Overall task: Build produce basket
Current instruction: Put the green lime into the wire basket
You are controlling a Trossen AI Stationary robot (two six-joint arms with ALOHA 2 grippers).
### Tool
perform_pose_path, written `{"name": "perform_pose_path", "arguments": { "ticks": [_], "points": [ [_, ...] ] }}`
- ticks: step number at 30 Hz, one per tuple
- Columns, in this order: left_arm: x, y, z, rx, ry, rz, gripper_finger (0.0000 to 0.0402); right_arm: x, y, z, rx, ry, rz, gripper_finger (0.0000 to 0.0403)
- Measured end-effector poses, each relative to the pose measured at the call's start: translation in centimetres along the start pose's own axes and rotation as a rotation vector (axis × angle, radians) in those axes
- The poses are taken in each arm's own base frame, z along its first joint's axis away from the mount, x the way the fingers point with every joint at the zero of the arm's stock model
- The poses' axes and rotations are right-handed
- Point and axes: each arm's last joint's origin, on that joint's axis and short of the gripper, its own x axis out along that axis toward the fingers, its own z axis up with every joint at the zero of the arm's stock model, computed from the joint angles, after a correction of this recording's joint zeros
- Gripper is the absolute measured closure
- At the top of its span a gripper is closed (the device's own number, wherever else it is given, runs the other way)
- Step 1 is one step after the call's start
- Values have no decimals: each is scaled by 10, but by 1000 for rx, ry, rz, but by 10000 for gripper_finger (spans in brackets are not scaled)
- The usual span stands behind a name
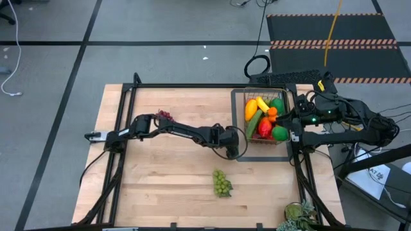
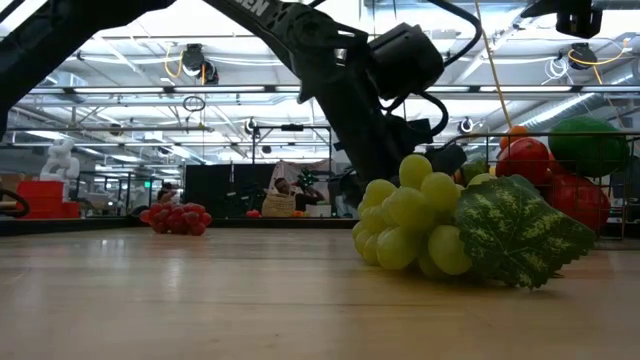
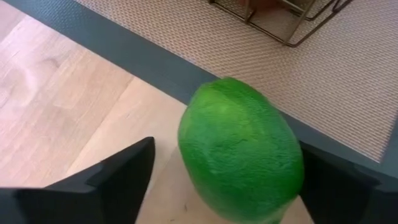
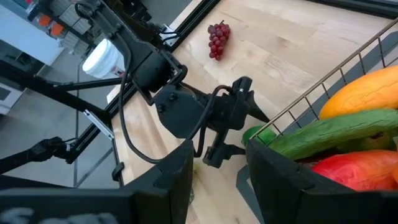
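Legible text: none. White lettering on the arm [image 2: 262, 8] in the low view is cropped, unreadable.

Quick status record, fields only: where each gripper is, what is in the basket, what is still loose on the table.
left gripper: beside the basket's corner, fingers either side of a lime, gaps showing, not clamped
right gripper: at the basket's right side, raised above its rim, holding nothing
basket: on a grey mat, holds mango, banana, cucumber, red and green fruit
green grapes: loose, front centre of table
purple grapes: loose, far left of table
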Motion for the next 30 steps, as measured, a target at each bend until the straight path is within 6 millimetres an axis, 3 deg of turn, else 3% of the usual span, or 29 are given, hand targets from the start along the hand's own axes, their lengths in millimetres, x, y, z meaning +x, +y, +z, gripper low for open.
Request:
{"name": "perform_pose_path", "arguments": {
  "ticks": [10,15,22,30],
  "points": [
    [-6,-1,4,-20,-2,-31,179,0,0,0,-4,1,-7,261],
    [-22,-1,12,-12,0,-85,201,0,-1,0,-3,1,-12,261],
    [-80,7,36,40,-43,-105,172,0,-1,0,-4,-25,-39,261],
    [-180,25,70,139,-226,-163,186,1,-3,3,-4,-92,-106,261]
  ]
}}
